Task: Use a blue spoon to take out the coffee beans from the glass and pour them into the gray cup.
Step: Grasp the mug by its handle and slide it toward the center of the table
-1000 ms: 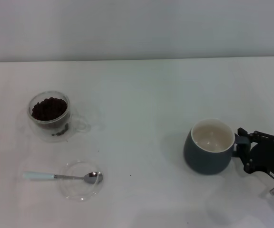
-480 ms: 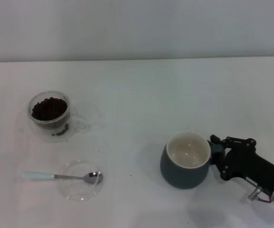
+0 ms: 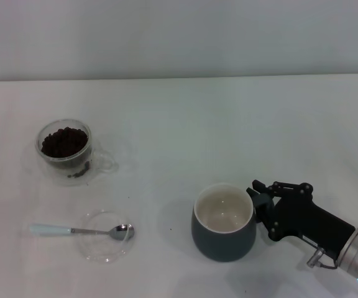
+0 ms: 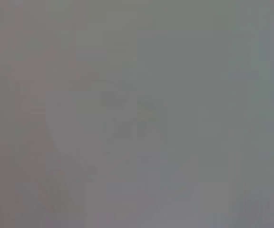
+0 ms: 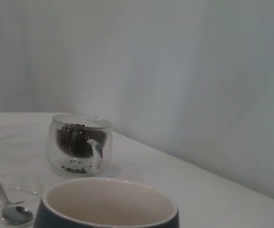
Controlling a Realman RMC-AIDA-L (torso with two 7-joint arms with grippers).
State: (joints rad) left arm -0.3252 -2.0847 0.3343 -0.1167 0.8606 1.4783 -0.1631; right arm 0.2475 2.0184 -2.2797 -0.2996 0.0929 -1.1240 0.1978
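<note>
The gray cup (image 3: 223,222) stands on the white table at the front, right of centre, empty with a cream inside. My right gripper (image 3: 261,205) is shut on its handle on the right side. The cup's rim also shows close up in the right wrist view (image 5: 107,204). The glass (image 3: 65,151) with coffee beans (image 3: 64,141) stands at the left; it shows in the right wrist view (image 5: 80,144) too. The blue spoon (image 3: 79,231) lies with its bowl in a flat clear dish (image 3: 106,236) and its handle pointing left. My left gripper is out of view.
The white table (image 3: 185,130) runs back to a pale wall. The left wrist view shows only a plain grey surface.
My right gripper has carried the gray cup leftward and toward the front edge, from the right side to near the centre. The glass, spoon and dish have not moved.
</note>
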